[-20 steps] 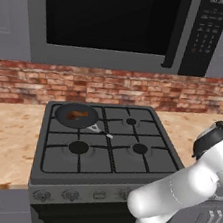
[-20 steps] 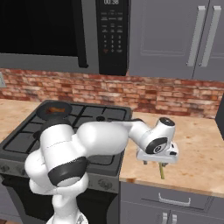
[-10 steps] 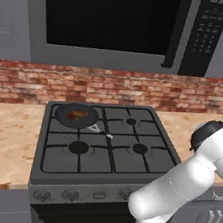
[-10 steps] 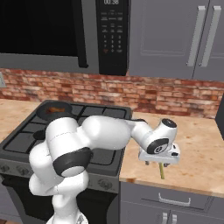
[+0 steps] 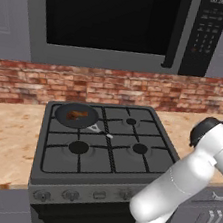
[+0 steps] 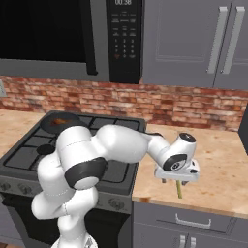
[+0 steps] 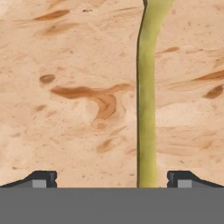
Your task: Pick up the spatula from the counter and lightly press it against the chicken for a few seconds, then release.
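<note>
One spatula, olive handle, lying flat on the counter near its front edge, just right of the stove. Not yet lifted.

One gripper, jaws spread wide, poised low over the handle. The handle runs between the two tips, nearer the one at the right of the hand view. No contact can be made out.

One pan, on the stove's rear-left burner, holding the chicken, well apart from the spatula.

Progress: early. The gripper looks lined up for the grasp. Closing on the handle, lifting, carrying to the pan, pressing and releasing are all outstanding.
</note>
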You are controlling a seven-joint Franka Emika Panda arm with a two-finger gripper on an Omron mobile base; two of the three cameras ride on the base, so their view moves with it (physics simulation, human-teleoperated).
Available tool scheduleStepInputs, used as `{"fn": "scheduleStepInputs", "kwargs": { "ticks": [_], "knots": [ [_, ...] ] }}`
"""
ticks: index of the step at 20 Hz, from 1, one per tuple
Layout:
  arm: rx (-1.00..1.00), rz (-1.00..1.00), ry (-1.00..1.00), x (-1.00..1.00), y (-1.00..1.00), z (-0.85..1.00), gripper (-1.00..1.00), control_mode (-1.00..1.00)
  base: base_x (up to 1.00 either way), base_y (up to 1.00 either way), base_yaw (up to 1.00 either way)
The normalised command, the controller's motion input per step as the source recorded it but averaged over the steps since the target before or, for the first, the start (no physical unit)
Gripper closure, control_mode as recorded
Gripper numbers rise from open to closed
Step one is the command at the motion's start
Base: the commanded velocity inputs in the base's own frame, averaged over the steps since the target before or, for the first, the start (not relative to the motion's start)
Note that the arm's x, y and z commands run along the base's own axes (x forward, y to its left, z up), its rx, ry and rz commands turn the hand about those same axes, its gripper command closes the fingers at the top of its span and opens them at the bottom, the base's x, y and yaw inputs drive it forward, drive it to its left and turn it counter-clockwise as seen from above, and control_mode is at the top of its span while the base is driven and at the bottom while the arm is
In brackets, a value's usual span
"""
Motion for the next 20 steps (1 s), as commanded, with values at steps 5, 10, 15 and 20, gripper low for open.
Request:
{"fn": "scheduleStepInputs", "kwargs": {
  "ticks": [5, 10, 15, 20],
  "knots": [
    [0.01, 0.00, 0.01, 0.11, -0.11, -0.09, -1.00, -1.00, 0.00, 0.00, 0.00],
    [0.02, 0.00, 0.02, 0.12, -0.13, -0.09, -1.00, -1.00, 0.00, 0.00, 0.00],
    [0.02, 0.00, 0.03, 0.15, -0.09, -0.08, -1.00, -1.00, 0.00, 0.00, 0.00],
    [0.01, 0.00, 0.04, 0.17, -0.05, -0.09, -1.00, -1.00, 0.00, 0.00, 0.00]
  ]
}}
